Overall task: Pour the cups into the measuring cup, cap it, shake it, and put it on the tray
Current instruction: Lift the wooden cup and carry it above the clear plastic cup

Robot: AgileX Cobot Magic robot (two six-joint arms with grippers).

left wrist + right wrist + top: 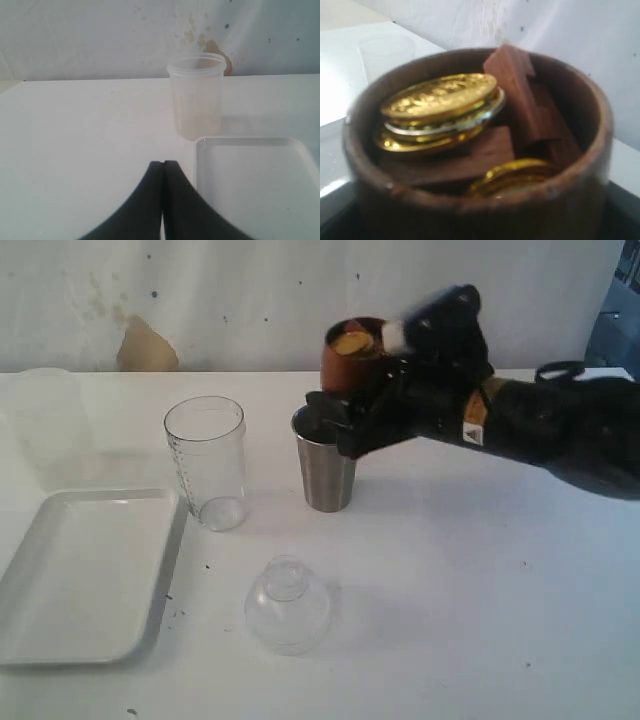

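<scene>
Over the white tabletop (450, 580) my right hand (362, 380) grips the wooden cup (340, 365) just behind the steel tumbler (327, 478); my left hand (163, 167) is closed.

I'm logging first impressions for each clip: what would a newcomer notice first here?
The wooden cup, held up by the right gripper close to the steel tumbler, draws the eye; the right wrist view shows it filled with gold coins and brown wooden blocks. Left of the tumbler stands an empty clear measuring cup, with a white tray at the front left.
</scene>
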